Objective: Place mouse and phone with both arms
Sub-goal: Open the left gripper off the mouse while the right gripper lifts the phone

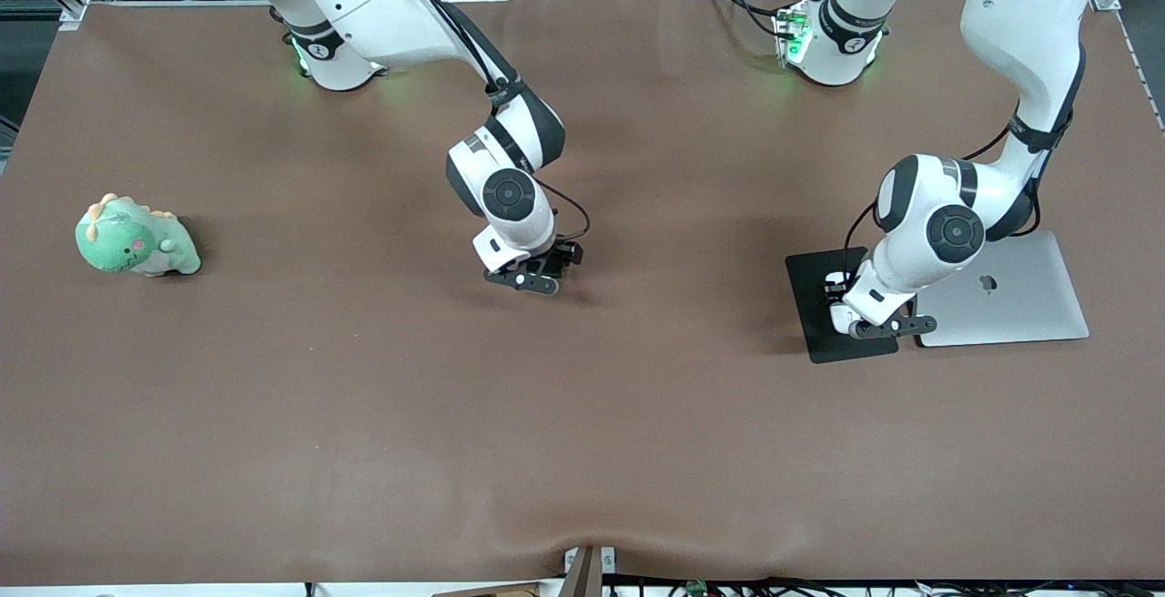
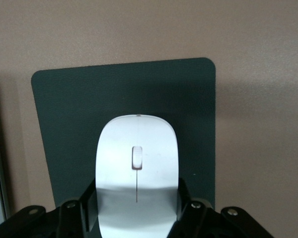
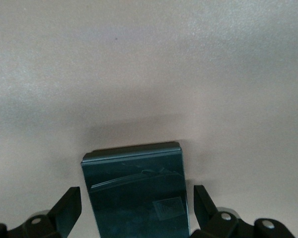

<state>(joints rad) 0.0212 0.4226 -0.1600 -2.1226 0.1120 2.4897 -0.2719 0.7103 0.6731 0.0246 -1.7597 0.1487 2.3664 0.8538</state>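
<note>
My left tool (image 2: 137, 210) is clamped on the white mouse (image 2: 137, 168), its fingers (image 2: 89, 203) pressed against both flanks of the shell. In the left wrist view the mouse sits over the black mouse pad (image 2: 64, 114); whether its underside already touches the pad I cannot quite tell from here. In the front view the left tool (image 1: 881, 326) is low over the edge of the pad (image 1: 819, 306) that lies beside the closed silver laptop (image 1: 1019, 301), toward the left arm's end of the counter (image 1: 582, 451).

My right tool (image 3: 137, 208) stands wide, its fingers (image 3: 69, 208) on either side of the black phone (image 3: 136, 193) with a gap on each side. The phone lies flat on the brown counter surface. From the front view the right tool (image 1: 528, 277) is low over the middle of the counter, and the phone itself is hidden under it there.

A green dinosaur plush toy (image 1: 135, 237) sits well apart from both tools, toward the right arm's end of the counter.
</note>
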